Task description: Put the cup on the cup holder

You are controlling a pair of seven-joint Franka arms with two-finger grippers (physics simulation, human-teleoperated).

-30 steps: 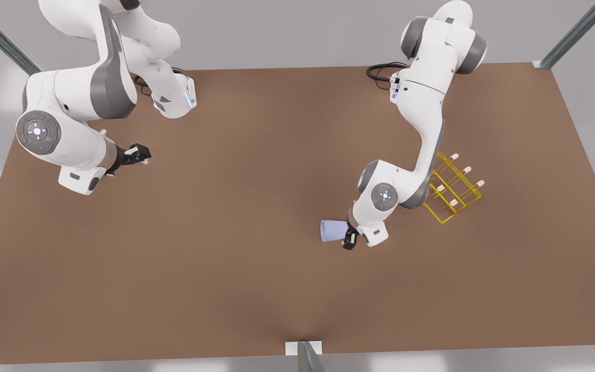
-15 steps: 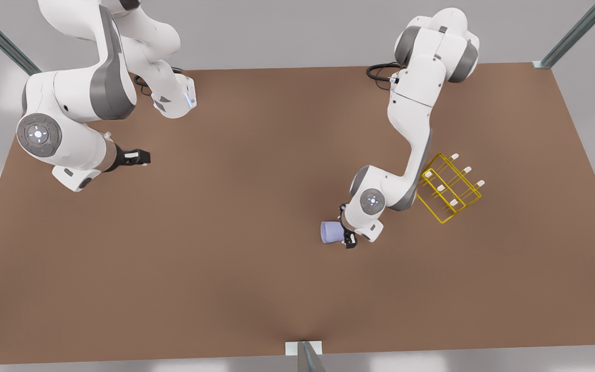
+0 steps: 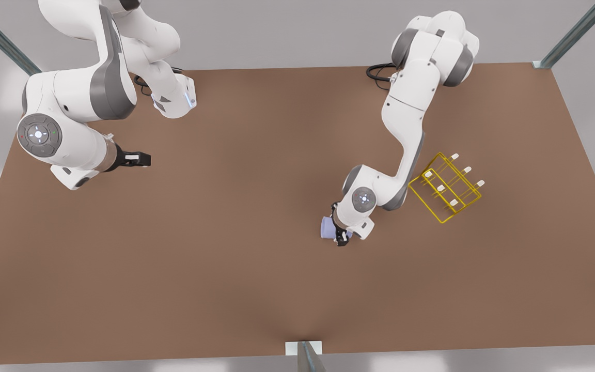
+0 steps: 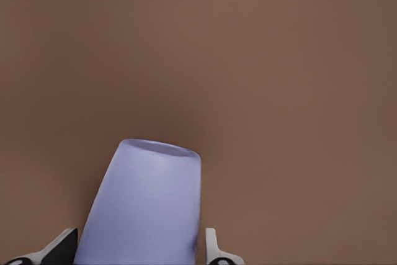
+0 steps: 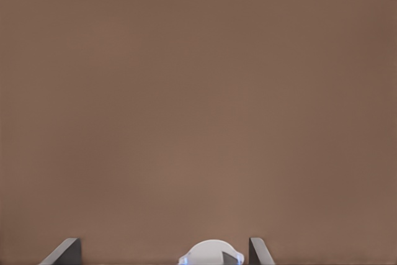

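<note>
The pale lavender cup (image 3: 326,228) lies on its side on the brown table (image 3: 235,268), right of centre in the front view. My left gripper (image 3: 340,235) reaches down over its wider end. In the left wrist view the cup (image 4: 149,203) sits between the two fingers of the left gripper (image 4: 141,247), which are still open around it. The yellow wire cup holder (image 3: 446,189) with white-tipped pegs stands to the front view's right of that arm, apart from the cup. My right gripper (image 3: 144,159) waits open at the front view's left, and in its wrist view the right gripper (image 5: 164,251) has nothing between its fingers.
The left arm's elbow and forearm (image 3: 406,155) hang just beside the cup holder. Black cables (image 3: 380,70) lie at the table's far edge. Metal frame posts (image 3: 308,356) mark the table's near edge and back corners.
The left gripper slid toward the front view's left, from beside the cup to over it, and its fingers are now open around the cup. The cup has stayed in place. The right arm shifted slightly.
</note>
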